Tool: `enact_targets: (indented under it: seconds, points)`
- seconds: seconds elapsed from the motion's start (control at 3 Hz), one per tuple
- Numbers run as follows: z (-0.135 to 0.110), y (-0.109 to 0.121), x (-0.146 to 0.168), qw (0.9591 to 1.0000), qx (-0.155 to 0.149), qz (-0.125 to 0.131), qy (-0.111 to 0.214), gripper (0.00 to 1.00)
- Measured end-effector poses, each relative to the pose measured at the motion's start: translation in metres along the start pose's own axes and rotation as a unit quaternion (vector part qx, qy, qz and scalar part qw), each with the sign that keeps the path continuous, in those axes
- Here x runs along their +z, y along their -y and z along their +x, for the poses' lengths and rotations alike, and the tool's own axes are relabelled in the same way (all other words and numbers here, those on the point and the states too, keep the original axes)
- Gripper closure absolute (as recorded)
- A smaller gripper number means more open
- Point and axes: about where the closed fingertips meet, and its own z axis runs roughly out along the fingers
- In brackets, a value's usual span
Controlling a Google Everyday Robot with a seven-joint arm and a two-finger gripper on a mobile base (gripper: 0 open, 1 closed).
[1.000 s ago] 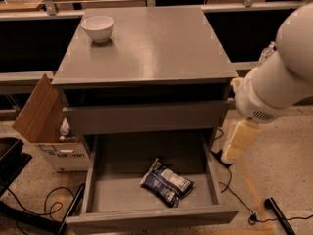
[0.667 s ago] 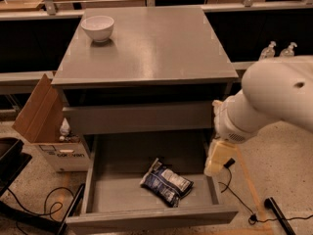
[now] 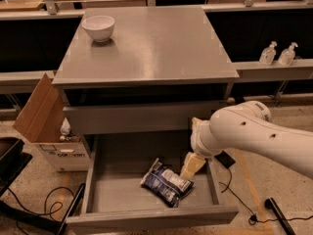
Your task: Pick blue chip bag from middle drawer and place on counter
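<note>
Blue chip bag (image 3: 166, 182) lies flat on the floor of the open middle drawer (image 3: 115, 192), lower centre of the frame. The claw (image 3: 190, 169) hangs inside the drawer just beside the bag's upper-right corner; spread or pinched, I cannot tell. Looks like the reach-in, with no grab made yet. Next it must settle over the bag and close. Above, the glossy grey desk (image 3: 156, 48) carries a white bowl (image 3: 98, 27) upper left. There's a cardboard box (image 3: 41, 109) far left and pump bottles (image 3: 279, 53) far right.

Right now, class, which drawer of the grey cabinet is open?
The middle drawer, pulled out with the blue chip bag inside; the upper drawer front is shut. The pincer hangs beside the bag.
</note>
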Motion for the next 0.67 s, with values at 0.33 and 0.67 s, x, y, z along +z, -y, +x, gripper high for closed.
enact_targets:
  seconds: [0.33,0.67]
  points:
    - [0.000,0.000,0.000,1.0000,0.000,0.000,0.000,0.00]
    - [0.003,-0.029,0.052,0.9989,-0.020,-0.034,-0.025,0.00]
